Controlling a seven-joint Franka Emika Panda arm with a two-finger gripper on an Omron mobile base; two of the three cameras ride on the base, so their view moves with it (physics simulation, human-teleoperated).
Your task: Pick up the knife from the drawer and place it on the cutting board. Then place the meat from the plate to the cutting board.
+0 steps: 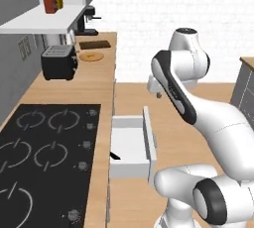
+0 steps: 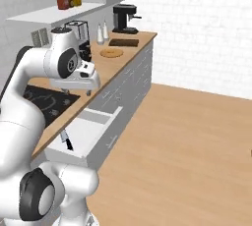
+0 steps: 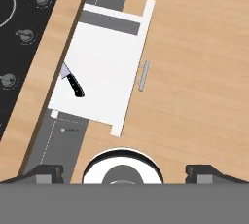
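The drawer stands pulled out from the worktop, and the knife lies at its inner edge, blade partly tucked under the worktop lip, handle pointing into the open tray. The claw hangs high above with jaws wide and empty. A sound pick would centre over the black handle, turn the jaws across it, and descend clear of the worktop edge before closing; the board and plate lie far along the worktop.

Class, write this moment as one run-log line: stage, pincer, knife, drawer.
stage: approach, before pickup | pincer: open, empty, above drawer | knife: lying in drawer by counter-side edge | drawer: pulled open
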